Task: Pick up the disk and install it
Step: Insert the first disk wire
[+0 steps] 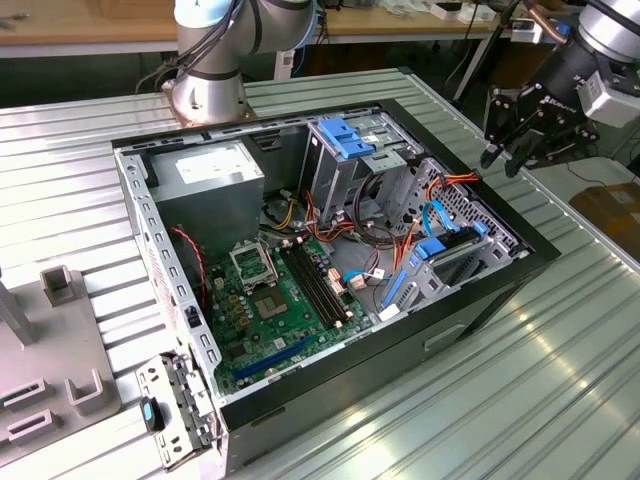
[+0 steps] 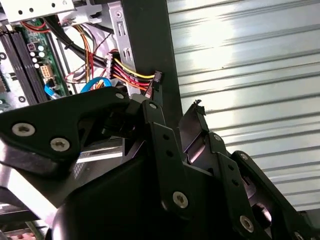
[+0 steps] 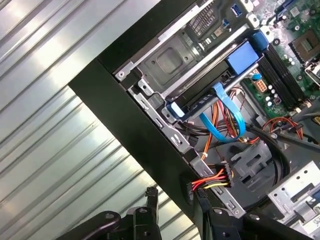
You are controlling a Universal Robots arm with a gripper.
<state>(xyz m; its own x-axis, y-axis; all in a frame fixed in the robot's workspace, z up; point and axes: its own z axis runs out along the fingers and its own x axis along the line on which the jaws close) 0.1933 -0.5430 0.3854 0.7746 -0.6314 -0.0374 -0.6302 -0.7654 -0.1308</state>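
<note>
Although the ribbed metal table (image 1: 560, 350) spreads well beyond it, the open computer case (image 1: 400, 365) takes up most of its middle, lying on its side with the interior facing up. Inside sit a grey power supply (image 1: 205, 180) at the far end and a green motherboard (image 1: 275, 300) along the floor. The arm's claw (image 1: 503, 158) hangs above the table's far corner on the exterior view's right, just outside the case's black rim. Its fingers are apart and nothing is between them. The disk (image 1: 455, 250) lies inside the case, in the drive cage against that same rim, so it sits below the claw and a little toward the exterior view's left. In the first wrist view the disk (image 3: 215, 82) shows its long axis running crosswise to the rim. One blue tab end is by the wall and the other points toward the motherboard. Whether it is fully latched I cannot tell. A light blue data cable (image 3: 222, 117) loops just beside it, with red and yellow power wires (image 3: 212, 181) nearer the claw.
</note>
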